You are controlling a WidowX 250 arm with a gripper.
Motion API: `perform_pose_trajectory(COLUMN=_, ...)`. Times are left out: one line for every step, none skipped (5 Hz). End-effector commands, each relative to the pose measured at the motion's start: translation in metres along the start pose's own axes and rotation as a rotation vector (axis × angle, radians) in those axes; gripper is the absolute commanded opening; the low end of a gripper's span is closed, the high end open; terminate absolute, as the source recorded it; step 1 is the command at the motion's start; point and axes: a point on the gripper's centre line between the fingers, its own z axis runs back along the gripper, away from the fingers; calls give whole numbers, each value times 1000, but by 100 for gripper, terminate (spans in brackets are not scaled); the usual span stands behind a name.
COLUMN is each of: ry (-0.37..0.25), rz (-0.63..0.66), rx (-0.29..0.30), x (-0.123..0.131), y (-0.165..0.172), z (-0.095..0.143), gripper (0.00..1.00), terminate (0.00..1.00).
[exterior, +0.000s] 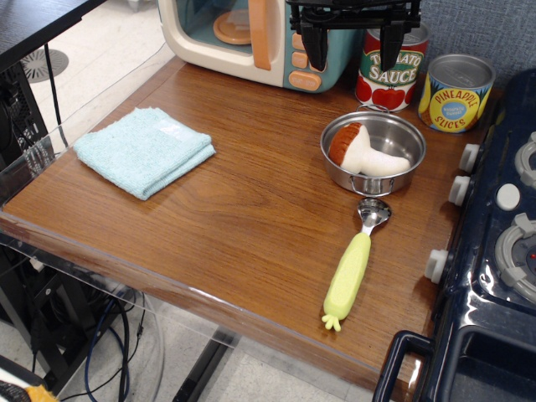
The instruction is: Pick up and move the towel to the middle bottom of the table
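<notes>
The towel (144, 150) is a folded light aqua-blue terry cloth with a small white tag, lying flat near the left edge of the brown wood-grain table (251, 226). My gripper (352, 52) hangs at the top of the view, in front of the toy microwave and above the far part of the table. Its two black fingers (316, 50) point down and stand wide apart with nothing between them. The gripper is far to the right of the towel and well above it.
A steel bowl (373, 151) holding a toy mushroom sits right of centre. A spoon with a yellow-green handle (350, 272) lies below it. Tomato sauce can (391, 69) and pineapple can (456, 92) stand at the back. A toy microwave (251, 38) is behind; a navy toy stove (494, 251) is at right.
</notes>
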Motion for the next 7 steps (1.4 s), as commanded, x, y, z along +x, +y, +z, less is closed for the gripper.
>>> perform_pose_trajectory(ry=0, rz=0, rx=0, x=0, y=0, z=0, gripper=100, terminate=0)
perform_pose_trajectory(ry=20, rz=143, rx=50, x=3, y=36, z=0, gripper=100, terminate=0)
perform_pose_trajectory(ry=23, rz=267, rx=92, x=11, y=70, z=-7, gripper=100, terminate=0)
perform_pose_trajectory(ry=18, rz=451, rx=142, x=15, y=114, z=-7, gripper=100, terminate=0)
perform_pose_trajectory(ry=12, rz=683, rx=242, x=5, y=149, z=-10, gripper=100, terminate=0)
perform_pose_trajectory(ry=6, rz=895, rx=318, x=-14, y=163, z=-23, gripper=100, terminate=0)
perform_pose_trajectory(ry=-32, rz=1050, rx=413, x=-29, y=169, z=-35, gripper=100, terminate=0)
